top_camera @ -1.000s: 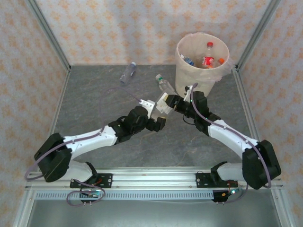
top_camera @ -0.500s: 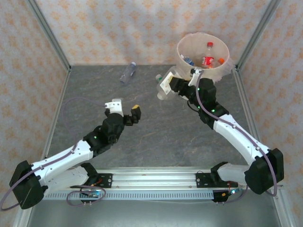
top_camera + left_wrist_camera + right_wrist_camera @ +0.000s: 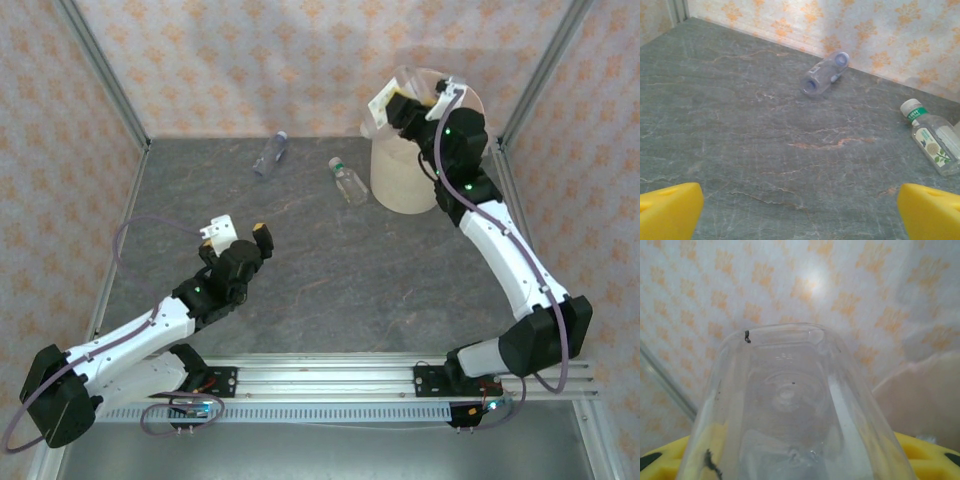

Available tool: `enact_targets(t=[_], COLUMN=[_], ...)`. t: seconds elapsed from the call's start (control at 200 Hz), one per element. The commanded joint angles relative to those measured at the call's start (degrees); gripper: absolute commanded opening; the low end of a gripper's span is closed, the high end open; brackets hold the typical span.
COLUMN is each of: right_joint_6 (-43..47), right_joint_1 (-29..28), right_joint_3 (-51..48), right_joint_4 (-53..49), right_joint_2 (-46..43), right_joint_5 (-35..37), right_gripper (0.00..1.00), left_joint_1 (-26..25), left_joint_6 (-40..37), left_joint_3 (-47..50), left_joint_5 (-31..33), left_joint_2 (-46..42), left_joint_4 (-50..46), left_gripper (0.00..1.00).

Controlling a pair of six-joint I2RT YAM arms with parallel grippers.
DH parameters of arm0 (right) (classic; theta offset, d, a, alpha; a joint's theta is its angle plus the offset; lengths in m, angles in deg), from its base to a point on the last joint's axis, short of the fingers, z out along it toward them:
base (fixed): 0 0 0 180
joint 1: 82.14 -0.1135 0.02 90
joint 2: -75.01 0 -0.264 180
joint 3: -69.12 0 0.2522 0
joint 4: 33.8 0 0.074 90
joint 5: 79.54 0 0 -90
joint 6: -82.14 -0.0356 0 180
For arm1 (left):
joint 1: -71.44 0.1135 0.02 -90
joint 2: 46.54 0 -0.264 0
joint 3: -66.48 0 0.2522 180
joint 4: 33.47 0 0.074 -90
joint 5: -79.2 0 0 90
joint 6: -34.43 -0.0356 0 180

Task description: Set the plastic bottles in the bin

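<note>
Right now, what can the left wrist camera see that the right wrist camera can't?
Left wrist view: the grey table with two bottles lying on it, a blue-capped bottle and a green-labelled bottle, beyond the open left gripper.
Right wrist view: a clear bottle, bottom toward the camera, clamped in the right gripper, with the bin rim beside it.
Both: yellow fingers at the bottom corners and orange-patterned wallpaper.

Open table, bin far right
</note>
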Motion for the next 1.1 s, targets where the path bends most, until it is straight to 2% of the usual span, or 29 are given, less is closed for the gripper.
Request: enact_targets(t=[0.0,0.245,0.375,0.5,0.565,0.651,0.681,0.711,0.761,0.811,0.866,1.031,1.091], right_joint_6=[3.23,6.68,8.18,8.15,7.65,6.21,5.21,4.17,2.28,1.6,1.4,3.92,4.44], right_joint_1=[2.23,5.98,6.21,6.33,6.33,6.39,6.47,6.39,6.44,6.78,7.16,7.41,7.73], right_joint_3=[5.36,16.46,19.32,26.74,30.81,35.32,37.49,39.57,42.53,44.05,43.74,43.96,44.46], right_joint_4=[-0.72,-9.31,-10.74,-16.55,-19.31,-22.28,-24.14,-26.2,-29.51,-31.94,-32.67,-35.12,-36.09], right_joint_2=[3.07,12.17,15.58,21.35,24.41,27.81,29.02,30.24,31.57,32.07,31.49,31.1,31.05], right_joint_5=[4.21,10.43,12.63,14.63,11.25,6.36,7.94,11.59,19.5,24.19,26.13,26.74,23.05], right_gripper=[0.44,0.45,0.45,0.49,0.53,0.68,0.73,0.83,0.9,0.92,0.94,0.94,0.93], left_joint_1=[0.56,0.88,1.01,1.1,1.19,1.28,1.32,1.36,1.36,1.36,1.45,1.97,2.13], left_joint_6=[2.35,2.87,3.05,3.05,3.31,3.58,3.58,3.67,3.71,3.75,3.84,3.58,3.49], left_joint_3=[0.64,0.78,1.11,1.22,1.22,1.31,1.31,1.31,1.35,1.31,1.41,1.59,1.42], left_joint_5=[3.14,3.48,3.53,3.45,3.44,3.43,3.43,3.42,3.4,3.39,3.59,3.34,2.72], left_joint_2=[0.4,0.32,0.23,0.41,0.5,0.5,0.5,0.5,0.41,0.24,0.06,0.44,1.04], left_joint_4=[-2.28,-3.39,-3.47,-3.36,-3.4,-3.52,-3.59,-3.71,-4.04,-4.42,-4.71,-3.7,-3.47], left_gripper=[1.0,1.0,1.0,1.0,1.0,1.0,1.0,1.0,1.0,1.0,1.0,1.0,1.0])
